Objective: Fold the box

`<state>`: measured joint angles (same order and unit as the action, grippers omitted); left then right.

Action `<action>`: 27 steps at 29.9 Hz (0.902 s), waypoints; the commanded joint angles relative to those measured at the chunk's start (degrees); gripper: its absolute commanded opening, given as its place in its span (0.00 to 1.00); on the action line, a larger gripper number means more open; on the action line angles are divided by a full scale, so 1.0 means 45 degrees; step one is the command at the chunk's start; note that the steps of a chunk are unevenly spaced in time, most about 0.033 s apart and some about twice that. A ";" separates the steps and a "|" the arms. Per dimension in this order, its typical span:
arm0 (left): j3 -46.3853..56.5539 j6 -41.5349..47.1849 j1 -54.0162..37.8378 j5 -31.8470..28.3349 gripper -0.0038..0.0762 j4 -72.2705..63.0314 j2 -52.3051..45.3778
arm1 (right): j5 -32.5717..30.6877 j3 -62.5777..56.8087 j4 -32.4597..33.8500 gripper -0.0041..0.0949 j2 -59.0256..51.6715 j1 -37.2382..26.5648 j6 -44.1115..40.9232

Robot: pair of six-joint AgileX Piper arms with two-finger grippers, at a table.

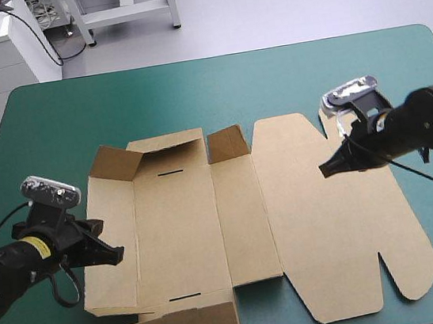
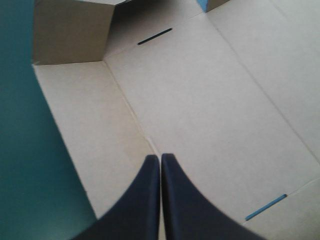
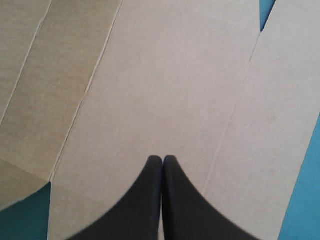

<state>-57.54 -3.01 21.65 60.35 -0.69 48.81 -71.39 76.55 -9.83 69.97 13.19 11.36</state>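
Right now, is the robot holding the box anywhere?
No, nothing is held. The left gripper and the right gripper are both shut and empty, over the box.

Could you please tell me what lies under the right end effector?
Only the flat lid panel of the box lies under the right end effector, which is shut. The tips do not touch the board. The teal-green cover beneath that panel is hidden.

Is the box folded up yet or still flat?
Mostly flat. The box lies spread on the table, its lid panel flat; only a few small flaps at its ends are raised.
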 commanded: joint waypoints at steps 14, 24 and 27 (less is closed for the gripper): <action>-0.2237 -0.0251 -0.1862 0.1990 0.07 0.2173 0.2622 | 0.0801 -0.4537 -0.0184 0.02 -0.5620 -0.0069 0.0423; -0.2237 -0.5014 -0.8400 0.3095 0.07 -0.5112 0.3791 | 0.1231 -0.5846 -0.0573 0.02 -0.6228 -0.0069 0.0420; -0.2212 -0.5040 -1.0405 0.3083 0.07 -0.6579 0.4389 | 0.1285 -0.5960 -0.0681 0.02 -0.6228 -0.0069 0.0452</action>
<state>-65.78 -24.05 -18.59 71.42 -22.38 67.45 -68.30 48.75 -11.46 42.09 13.19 12.87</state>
